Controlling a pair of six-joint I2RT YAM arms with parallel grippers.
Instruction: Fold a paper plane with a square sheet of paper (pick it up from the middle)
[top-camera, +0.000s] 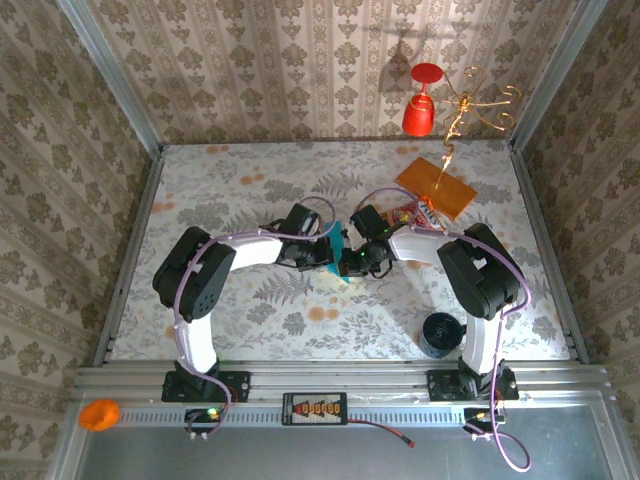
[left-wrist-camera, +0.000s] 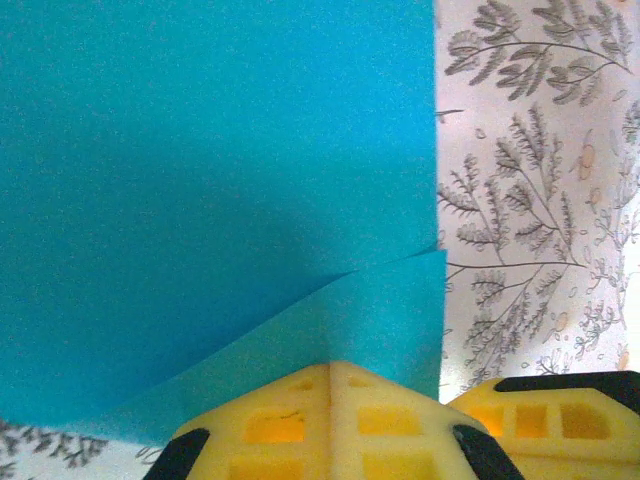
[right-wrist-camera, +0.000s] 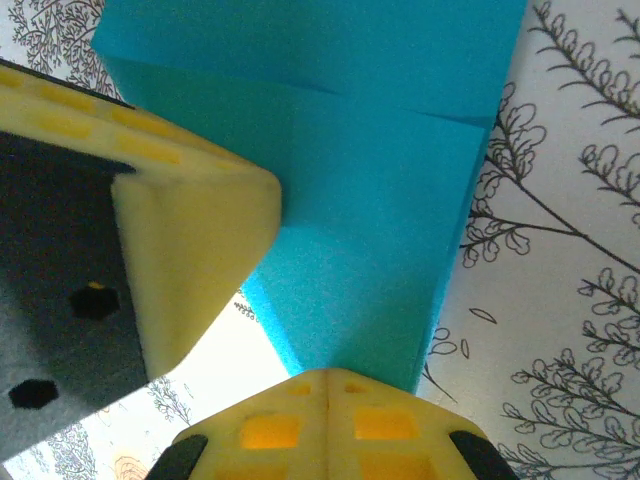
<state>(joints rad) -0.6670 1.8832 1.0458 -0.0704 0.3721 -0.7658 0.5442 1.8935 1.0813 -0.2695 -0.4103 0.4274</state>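
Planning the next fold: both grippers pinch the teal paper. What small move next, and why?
Probably keep the right gripper clamped and slide the left gripper along the diagonal flap to sharpen the crease. Both are shut on the teal paper; the flap looks loosely creased.

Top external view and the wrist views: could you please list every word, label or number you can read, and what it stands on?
Nothing can be read.
Red-and-yellow snack packet: print too small and blurred.
Black box on the front rail: orange marks, too small to read.
Teal-blue paper: plain, no marks.
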